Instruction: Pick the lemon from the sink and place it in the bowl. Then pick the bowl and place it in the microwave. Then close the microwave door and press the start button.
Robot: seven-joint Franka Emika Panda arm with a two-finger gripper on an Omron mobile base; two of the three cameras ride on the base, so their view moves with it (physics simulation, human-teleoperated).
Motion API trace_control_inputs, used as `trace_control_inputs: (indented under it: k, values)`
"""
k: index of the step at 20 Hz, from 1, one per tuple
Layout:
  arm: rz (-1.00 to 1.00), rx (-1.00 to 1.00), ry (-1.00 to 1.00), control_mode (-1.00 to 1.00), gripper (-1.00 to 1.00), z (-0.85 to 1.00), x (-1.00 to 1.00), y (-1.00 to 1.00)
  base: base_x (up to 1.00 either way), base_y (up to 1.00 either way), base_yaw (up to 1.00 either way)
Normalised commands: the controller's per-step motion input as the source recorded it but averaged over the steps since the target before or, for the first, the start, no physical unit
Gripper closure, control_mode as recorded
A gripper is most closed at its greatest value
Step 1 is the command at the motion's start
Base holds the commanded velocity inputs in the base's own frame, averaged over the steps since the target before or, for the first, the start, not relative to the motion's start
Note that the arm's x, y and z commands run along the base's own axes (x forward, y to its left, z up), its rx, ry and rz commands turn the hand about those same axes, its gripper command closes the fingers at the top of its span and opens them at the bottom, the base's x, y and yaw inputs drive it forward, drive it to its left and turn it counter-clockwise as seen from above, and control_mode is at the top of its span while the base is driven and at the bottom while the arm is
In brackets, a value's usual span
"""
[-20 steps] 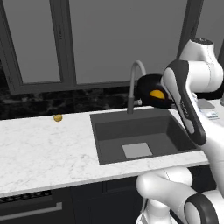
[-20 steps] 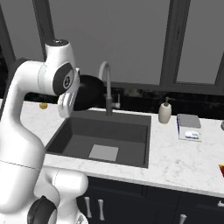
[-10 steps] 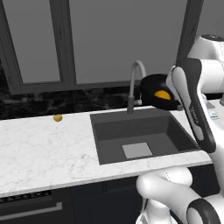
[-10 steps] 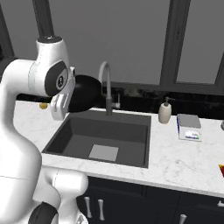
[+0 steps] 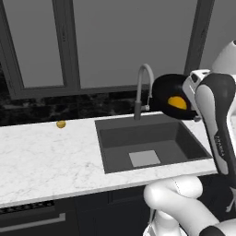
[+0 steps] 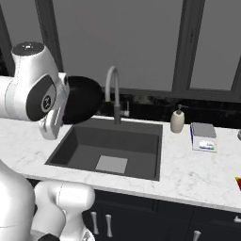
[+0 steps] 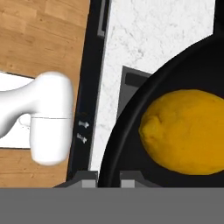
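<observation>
While the gripper (image 7: 108,176) pinches the rim of the bowl (image 5: 171,97), the lemon (image 5: 177,103) sits inside it, bowl tipped and aloft over the right side of the sink (image 5: 148,140). Beyond lie the white marble counter (image 5: 46,156), the tap (image 5: 143,90) and dark windows (image 5: 129,41); no microwave in sight.

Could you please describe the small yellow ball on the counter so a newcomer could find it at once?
Start at the sink, then follow the marble counter left toward the dark back wall. The ball sits there alone, duller than the lemon in the black bowl.
</observation>
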Motion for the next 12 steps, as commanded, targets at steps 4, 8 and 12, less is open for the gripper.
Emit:
trace_control_inputs:
  k: [4,8,12]
  values:
    - [0.0,0.0,0.0,1.0,1.0,0.0,0.0,0.0,-0.08,0.06,0.04]
    - [0.0,0.0,0.0,1.0,1.0,0.0,0.0,0.0,-0.35,0.83,0.38]
    - [0.0,0.0,0.0,1.0,1.0,0.0,0.0,0.0,0.0,0.67,0.83]
